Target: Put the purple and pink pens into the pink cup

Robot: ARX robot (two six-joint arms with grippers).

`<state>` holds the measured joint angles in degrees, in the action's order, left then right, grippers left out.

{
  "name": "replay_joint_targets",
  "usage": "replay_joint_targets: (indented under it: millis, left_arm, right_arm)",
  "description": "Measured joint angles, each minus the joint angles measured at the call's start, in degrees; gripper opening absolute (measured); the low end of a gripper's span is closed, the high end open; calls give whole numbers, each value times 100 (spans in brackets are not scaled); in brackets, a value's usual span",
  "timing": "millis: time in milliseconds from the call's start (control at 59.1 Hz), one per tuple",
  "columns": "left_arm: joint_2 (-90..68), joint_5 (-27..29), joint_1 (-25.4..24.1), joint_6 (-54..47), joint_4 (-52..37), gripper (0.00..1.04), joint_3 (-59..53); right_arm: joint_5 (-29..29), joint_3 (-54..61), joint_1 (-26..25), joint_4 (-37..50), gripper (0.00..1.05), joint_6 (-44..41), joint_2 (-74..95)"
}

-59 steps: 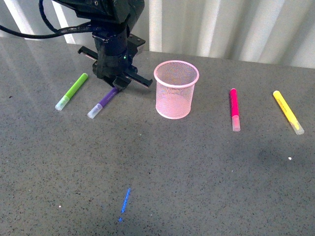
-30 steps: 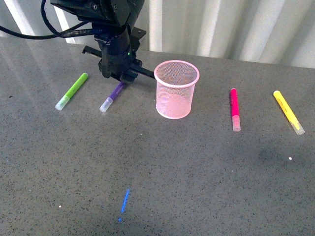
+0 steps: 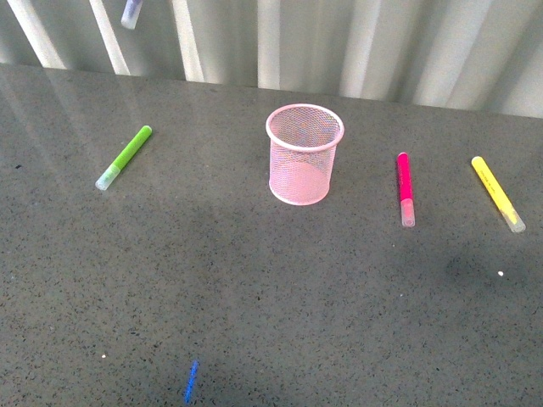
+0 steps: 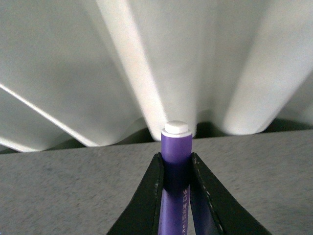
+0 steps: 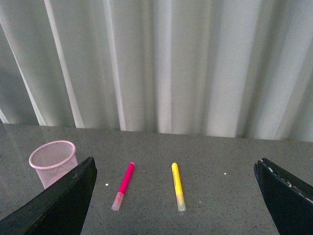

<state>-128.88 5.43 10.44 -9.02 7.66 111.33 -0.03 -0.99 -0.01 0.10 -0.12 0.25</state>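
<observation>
Front view showed the pink cup (image 3: 301,174), a light wire-mesh cylinder with a solid rolled rim, standing upright and empty near the middle of the grey speckled table (image 3: 254,280). The pink pen (image 3: 405,188), a short magenta-barrelled marker with a clear cap, lay flat to its right, and a yellow plastic marker (image 3: 497,192) lay further right. A lime-green plastic marker (image 3: 124,158) lay well to the cup's left. Only the clear cap end of the purple pen (image 3: 131,12) showed, at the top edge, off the table and apart from the cup; neither arm was in sight. Left wrist view showed the left gripper (image 4: 176,159) clamped tight on the purple pen's (image 4: 175,142) smooth barrel, just below its white end plug. The pen looked light, stiff and slick, so it might pivot in so narrow a pinch. Right wrist view showed the right gripper (image 5: 175,164) spread wide and empty, high above the pink pen (image 5: 124,185), the yellow marker (image 5: 177,188) and the cup (image 5: 53,156). The pink pen would likely handle the same way, and mid-barrel seemed the best hold. The cup looked light enough to tip if knocked.
</observation>
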Motion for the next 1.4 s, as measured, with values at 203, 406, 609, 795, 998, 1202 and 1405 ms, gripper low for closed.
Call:
replay_joint_targets:
  millis: [203,406,609,795,998,1202,1405]
  left_arm:
    - [1582,-824,127,1248,-2020,11,-2149]
    - [2485,-1012,490,2527,-3217,11,-3727]
    - [2422,-883,1147,3075,-4210,11,-4966]
    - [1985,-522,1663,3230,-5007,11,-5198]
    - [1451,-227,1716,3377,-5591,11,-4922]
    - [964,-151,1668,3357,-5886,11,-4524]
    - [647,-151,1615,3244,-5958,11,-4262]
  right_arm:
    - [0,0,0,0,98,0,0]
    - [0,0,0,0,98,0,0]
    - [0,0,0,0,98,0,0]
    - [0,0,0,0,98,0,0]
    - [0,0,0,0,98,0,0]
    - [0,0,0,0,98,0,0]
    - [0,0,0,0,98,0,0]
